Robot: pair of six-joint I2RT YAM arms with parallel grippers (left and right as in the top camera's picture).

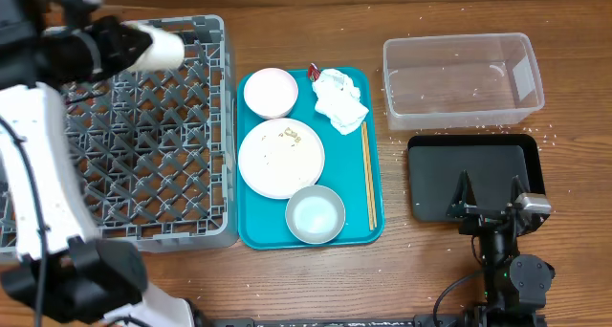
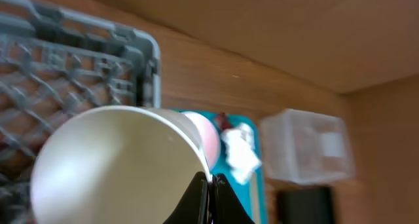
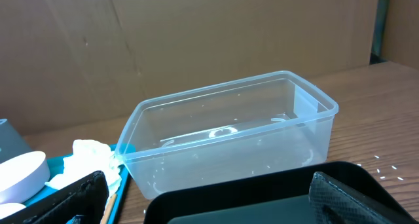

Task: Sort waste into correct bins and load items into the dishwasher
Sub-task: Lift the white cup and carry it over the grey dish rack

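White cup (image 1: 164, 48) hangs on its side above the far right corner of the grey dish rack (image 1: 143, 145), which fills the left of the tabletop (image 1: 287, 279). The left end effector (image 2: 211, 185) is clenched on the cup's rim, its two fingers pinched together on the thin wall, with the cup's open mouth turned toward the wrist camera.

Just right of the rack lies the teal tray (image 1: 375, 222). On it are a small white bowl (image 1: 271, 91) at the far end, a round white plate (image 1: 281, 158) with a few crumbs in the middle, and a steel-grey bowl (image 1: 315, 214) at the near end. A small red wrapper (image 1: 314, 72) and a crumpled white napkin (image 1: 339, 99) sit in the tray's far right corner, and thin wooden chopsticks (image 1: 368, 174) lie along its right edge.

Further right, the clear tub (image 1: 462, 78) stands at the back with the black tray (image 1: 473, 164) just in front of it. Pale grains (image 1: 547, 131) are scattered on the wood around both. The right end effector (image 1: 490, 195) rests over the near edge of the black tray, released, its fingers spread wide and holding nothing.
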